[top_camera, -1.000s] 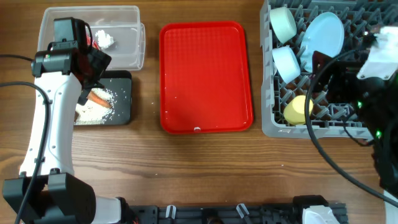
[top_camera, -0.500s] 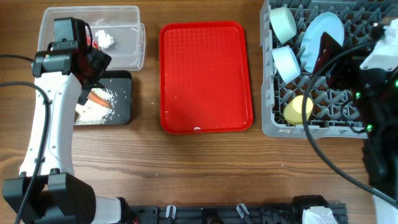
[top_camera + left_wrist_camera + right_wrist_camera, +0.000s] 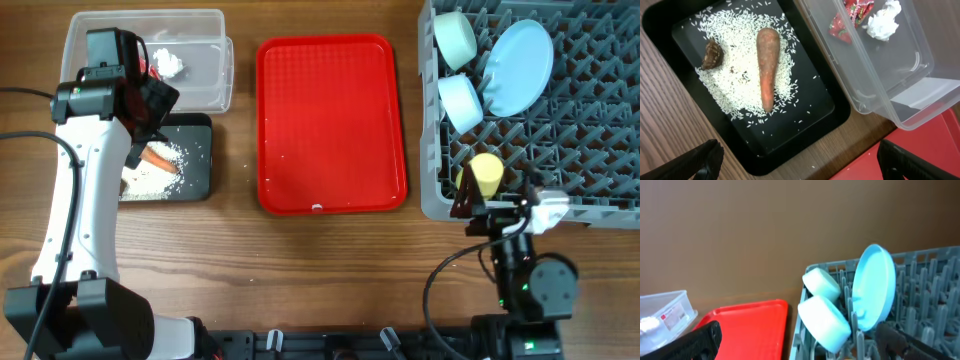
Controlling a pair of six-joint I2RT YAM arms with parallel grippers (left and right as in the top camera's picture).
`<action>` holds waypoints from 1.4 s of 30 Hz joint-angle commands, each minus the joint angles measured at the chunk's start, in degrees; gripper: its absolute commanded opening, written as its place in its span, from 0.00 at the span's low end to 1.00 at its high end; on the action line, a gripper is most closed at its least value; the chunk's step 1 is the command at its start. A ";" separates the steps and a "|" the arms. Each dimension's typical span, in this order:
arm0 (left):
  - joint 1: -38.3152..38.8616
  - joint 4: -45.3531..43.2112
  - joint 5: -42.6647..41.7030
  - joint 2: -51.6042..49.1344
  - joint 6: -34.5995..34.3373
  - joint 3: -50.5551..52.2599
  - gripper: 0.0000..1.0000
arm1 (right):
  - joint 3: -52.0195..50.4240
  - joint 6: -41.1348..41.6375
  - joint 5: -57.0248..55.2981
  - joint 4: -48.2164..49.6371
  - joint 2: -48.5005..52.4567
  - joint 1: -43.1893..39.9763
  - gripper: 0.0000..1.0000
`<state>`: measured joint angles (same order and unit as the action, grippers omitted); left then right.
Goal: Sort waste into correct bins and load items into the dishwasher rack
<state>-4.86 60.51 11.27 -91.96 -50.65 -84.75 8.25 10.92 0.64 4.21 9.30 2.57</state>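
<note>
My left gripper [image 3: 148, 122] is open and empty above the black tray [image 3: 197, 178]; its fingers [image 3: 702, 160] are spread wide. The tray holds white rice [image 3: 735, 90], an orange carrot [image 3: 766, 67] and a brown lump [image 3: 712, 53]. The clear tub [image 3: 200, 60] holds the red wrapper [image 3: 850, 17] and white tissue [image 3: 884, 22]. The grey rack [image 3: 600, 150] holds the pale-blue plate [image 3: 518, 65], two bowls [image 3: 455, 38] [image 3: 462, 100] and the yellow cup [image 3: 485, 172]. My right gripper [image 3: 487, 205] is open and empty, high above the rack's front edge. No spoon shows.
The flat red serving tray [image 3: 330, 125] lies between the bins and the rack, with a white speck near its front rim. The right wrist view shows the plate [image 3: 875, 287], the bowls [image 3: 825, 320], the red tray [image 3: 745, 325] and the tub [image 3: 665, 315].
My right arm has pulled back from over the rack to the rack's front edge, uncovering the plate and rack. The left arm has not moved.
</note>
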 commanded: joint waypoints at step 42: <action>1.66 -4.37 1.64 7.28 2.40 0.87 1.00 | -7.96 -0.24 2.23 -4.13 -9.05 0.15 1.00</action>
<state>-4.73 59.88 11.35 -91.31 -50.61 -84.68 0.40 11.27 1.54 -0.10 1.04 2.57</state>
